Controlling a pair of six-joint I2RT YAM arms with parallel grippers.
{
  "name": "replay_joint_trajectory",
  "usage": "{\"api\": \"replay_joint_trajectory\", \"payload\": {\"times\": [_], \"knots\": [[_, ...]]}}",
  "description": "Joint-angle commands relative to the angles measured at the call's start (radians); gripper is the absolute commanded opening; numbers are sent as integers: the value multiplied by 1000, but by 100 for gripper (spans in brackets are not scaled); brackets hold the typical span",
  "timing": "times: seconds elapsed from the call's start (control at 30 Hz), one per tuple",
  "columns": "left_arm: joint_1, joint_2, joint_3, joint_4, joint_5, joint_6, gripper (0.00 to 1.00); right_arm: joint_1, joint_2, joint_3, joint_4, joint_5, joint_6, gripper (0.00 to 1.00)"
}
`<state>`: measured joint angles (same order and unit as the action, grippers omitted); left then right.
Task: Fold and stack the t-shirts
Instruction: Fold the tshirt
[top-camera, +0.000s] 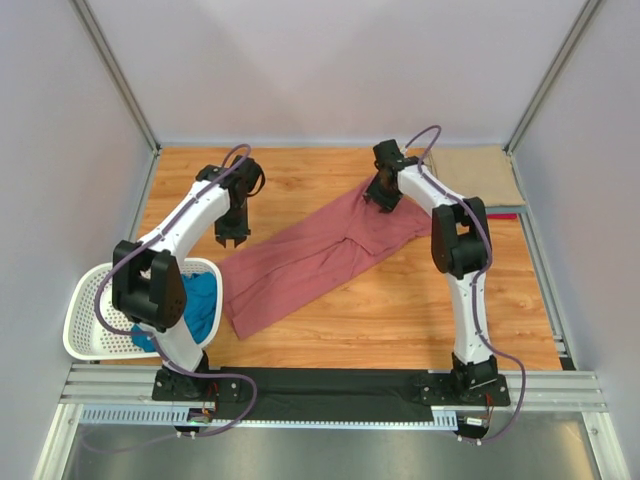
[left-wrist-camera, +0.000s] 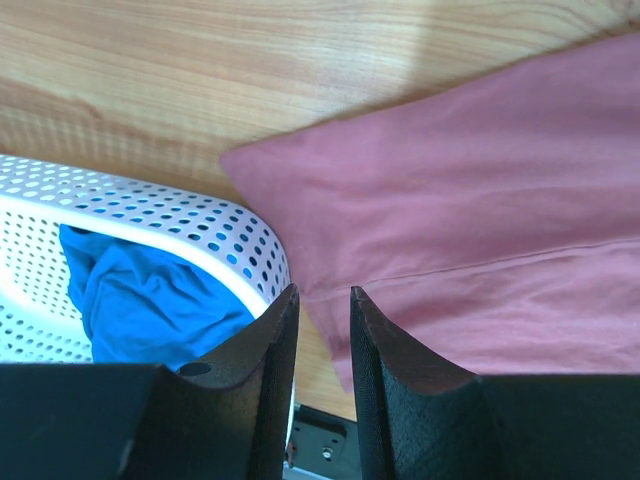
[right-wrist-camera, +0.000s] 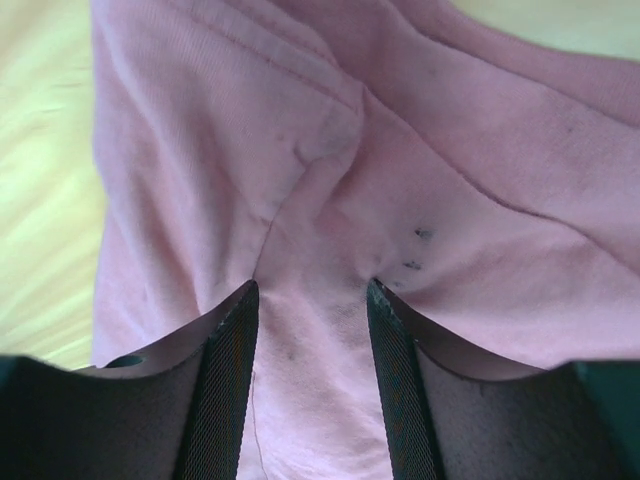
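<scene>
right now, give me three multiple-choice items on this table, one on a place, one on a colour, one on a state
1. Where is the blue t-shirt?
A) in the white basket
B) spread flat on the wood
C) draped over an arm

2. What colour is the top folded t-shirt at the far right corner?
A) black
B) tan
C) green

3. What state is the left gripper in?
A) clamped on the basket rim
B) lifting the blue t-shirt
C) open, holding nothing

Answers:
1 A: the blue cloth lies bunched inside the perforated basket wall.
2 B: the top view shows a tan folded cloth on top there.
3 C: the left wrist view shows its jaws apart with only an empty gap between them.
</scene>
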<state>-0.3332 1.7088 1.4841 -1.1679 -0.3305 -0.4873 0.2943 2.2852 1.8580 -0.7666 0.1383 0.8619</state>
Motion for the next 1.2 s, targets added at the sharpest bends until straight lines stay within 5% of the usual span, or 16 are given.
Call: {"api": "replay_joint_trajectory", "payload": {"times": [0.0, 0.17, 0.27, 0.77, 1.17], "knots": [[-1, 15, 18, 28, 8, 18, 34, 39, 146, 114, 99, -123, -101, 49], [-9, 29, -21, 146, 262, 88, 33, 36, 296, 437, 69, -168, -233, 53], [-55, 31, -62, 191, 321, 105, 34, 11, 277, 474, 43, -174, -262, 54], [-222, 147, -200, 306, 363, 12, 26, -24, -344, -54, 144, -201, -330, 62], [-348, 212, -288, 336, 372, -143, 24, -72, -670, -497, 210, -198, -301, 61]]}}
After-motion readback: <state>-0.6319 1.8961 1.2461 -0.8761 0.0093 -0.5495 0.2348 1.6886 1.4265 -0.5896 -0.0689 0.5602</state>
